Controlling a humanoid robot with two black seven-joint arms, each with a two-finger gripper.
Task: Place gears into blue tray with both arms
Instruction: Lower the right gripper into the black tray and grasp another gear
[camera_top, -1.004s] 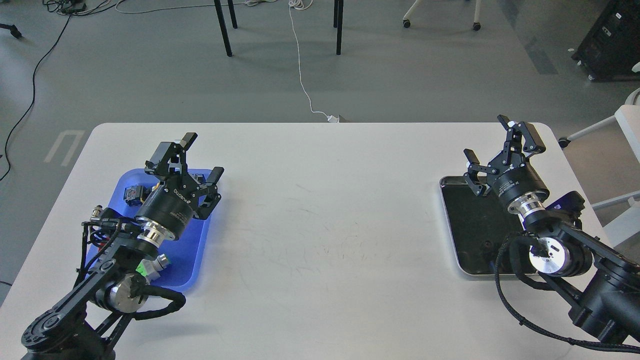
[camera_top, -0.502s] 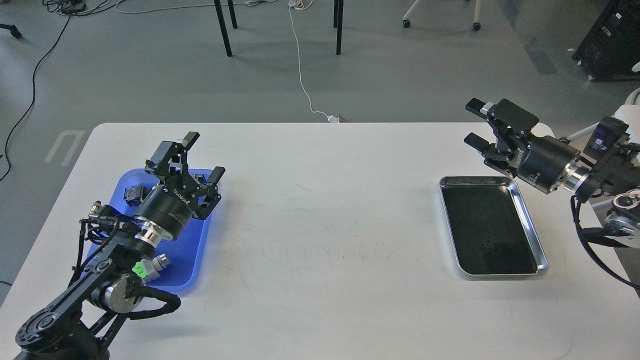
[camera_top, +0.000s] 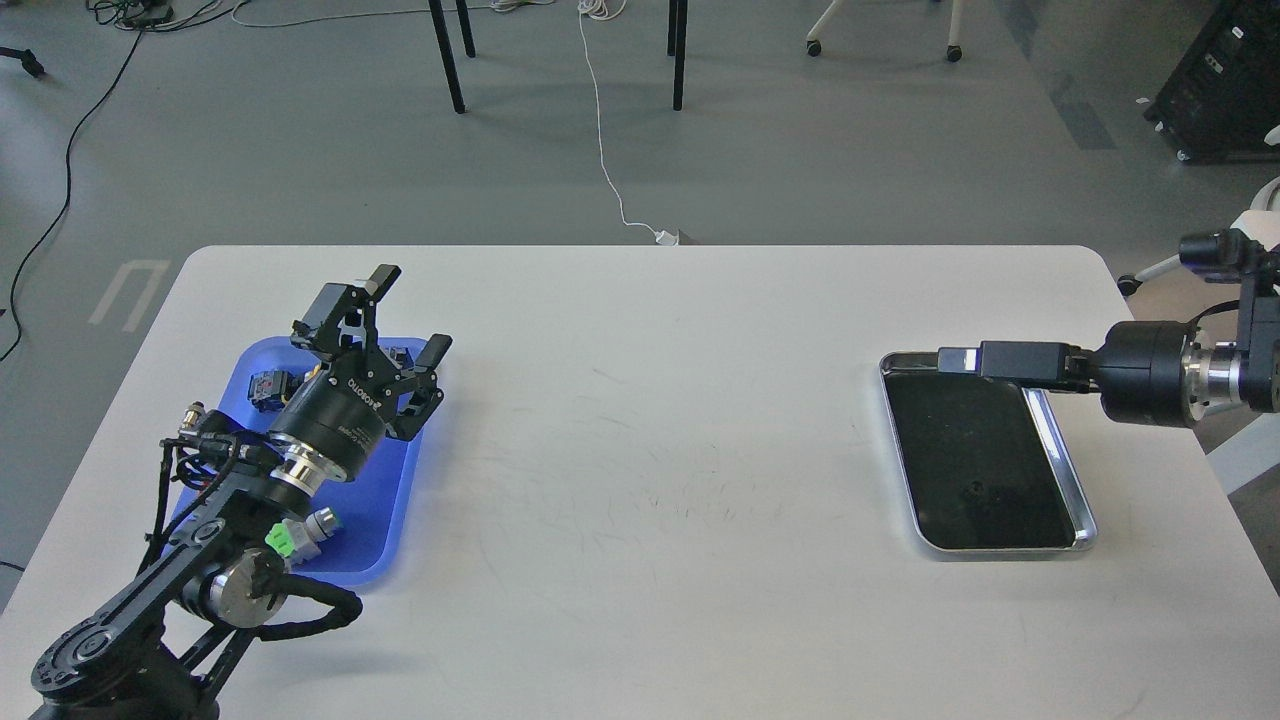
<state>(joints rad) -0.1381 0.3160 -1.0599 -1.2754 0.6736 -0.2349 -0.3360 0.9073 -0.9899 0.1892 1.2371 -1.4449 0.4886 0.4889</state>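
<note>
Left gripper (camera_top: 405, 312) is seen poised over the far end of the blue tray (camera_top: 385, 500), its 2 fingers spread apart with nothing between them. Right gripper (camera_top: 962, 359) is seen side-on, tilted about halfway down and pointing toward the table's middle, above the far edge of the silver tray (camera_top: 1062, 455); only 1 dark bar shows, so whether its fingers are apart or together cannot be told. The blue tray is found at the left side of the white table (camera_top: 640, 420), long axis running from the near edge toward the far edge, slightly slanted; much of it is covered by the left arm. A few switch parts (camera_top: 268, 385) are noted in its far corner, and a green-capped piece (camera_top: 285, 540) near its front. On the black floor of the silver tray 1 small dark ring-like shape is made out, judged to be a gear (camera_top: 972, 490), lying flat with its hole facing up; being round, it has no long axis to speak of. The step in hand is judged to be the right arm's approach for a pick. The next move would call for the wrist to be turned downward, the fingers to be brought over that small ring and closed on its rim, with care given its low profile and poor contrast.
</note>
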